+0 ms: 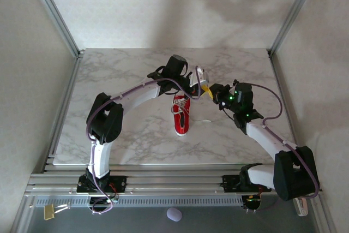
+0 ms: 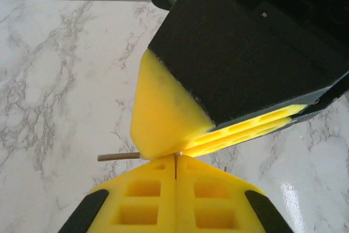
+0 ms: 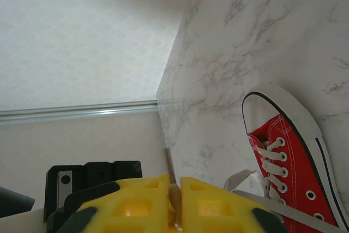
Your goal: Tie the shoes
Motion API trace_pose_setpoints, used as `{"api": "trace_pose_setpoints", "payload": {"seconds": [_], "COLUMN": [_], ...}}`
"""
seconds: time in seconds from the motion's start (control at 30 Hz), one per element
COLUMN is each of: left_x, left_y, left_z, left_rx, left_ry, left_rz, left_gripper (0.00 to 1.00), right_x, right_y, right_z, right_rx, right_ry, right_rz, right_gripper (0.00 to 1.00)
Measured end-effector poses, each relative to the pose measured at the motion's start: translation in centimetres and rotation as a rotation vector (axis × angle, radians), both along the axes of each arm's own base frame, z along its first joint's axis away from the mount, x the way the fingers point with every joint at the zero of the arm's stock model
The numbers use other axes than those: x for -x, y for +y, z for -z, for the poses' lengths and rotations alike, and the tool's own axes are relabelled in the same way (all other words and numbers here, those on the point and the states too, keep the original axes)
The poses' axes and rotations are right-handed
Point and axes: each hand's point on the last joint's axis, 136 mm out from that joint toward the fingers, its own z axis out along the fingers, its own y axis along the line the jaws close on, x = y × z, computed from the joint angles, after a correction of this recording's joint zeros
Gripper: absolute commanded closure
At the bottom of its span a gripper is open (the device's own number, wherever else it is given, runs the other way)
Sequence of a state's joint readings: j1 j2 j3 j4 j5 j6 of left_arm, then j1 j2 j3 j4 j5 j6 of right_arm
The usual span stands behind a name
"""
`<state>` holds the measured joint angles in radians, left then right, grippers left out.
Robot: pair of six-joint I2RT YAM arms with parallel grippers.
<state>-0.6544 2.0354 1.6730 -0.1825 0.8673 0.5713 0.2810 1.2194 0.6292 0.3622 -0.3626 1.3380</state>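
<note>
The red shoe (image 1: 181, 117) with white laces lies mid-table; in the right wrist view the shoe (image 3: 289, 162) shows its white toe cap. Both grippers meet tip to tip just above its far end. My right gripper (image 3: 174, 189) is shut on a white lace end, whose brown tip (image 3: 169, 165) pokes out beyond the jaws. A flat stretch of lace (image 3: 294, 214) runs back toward the shoe. My left gripper (image 2: 175, 162) is shut, with a sliver of white lace pinched at its tips, pressed against the right gripper's yellow finger (image 2: 163, 113). The brown tip (image 2: 117, 157) sticks out sideways there.
Another lace (image 1: 204, 120) trails onto the marble table (image 1: 120, 80) to the right of the shoe. Aluminium posts (image 1: 54, 12) and pale walls close in the table's back corners. A rail (image 1: 163, 181) runs along the near edge.
</note>
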Motion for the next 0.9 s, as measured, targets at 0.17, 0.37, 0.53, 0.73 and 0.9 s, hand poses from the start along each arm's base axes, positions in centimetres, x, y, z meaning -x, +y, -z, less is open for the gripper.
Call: {"api": "trace_pose_setpoints", "payload": {"seconds": [0.17,0.37,0.53,0.73,0.9], "left_x": [0.0,0.0,-0.3,-0.5,-1.8], "left_y": [0.0,0.0,0.1,1.9,5.0], "left_z": [0.0,-0.1,-0.2,-1.2,-4.9], "left_rx": [0.001,0.005,0.024,0.066,0.169], "left_ry": [0.011,0.028,0.051,0.090,0.112], "left_rz": [-0.005,-0.010,-0.033,-0.104,-0.253], "left_gripper": [1.00,0.68,0.29,0.02,0.00], "right_x": [0.1,0.3,1.2,1.9,2.7], "right_y": [-0.1,-0.2,-0.5,-1.6,-2.8], "right_z": [0.3,0.1,-0.7,-0.9,-0.9], "right_rx": [0.000,0.013,0.064,0.172,0.306], "right_ry": [0.007,-0.003,-0.042,-0.068,-0.084], "right_rz": [0.014,0.024,0.020,0.038,0.046], "right_gripper": [1.00,1.00,1.00,1.00,1.00]}}
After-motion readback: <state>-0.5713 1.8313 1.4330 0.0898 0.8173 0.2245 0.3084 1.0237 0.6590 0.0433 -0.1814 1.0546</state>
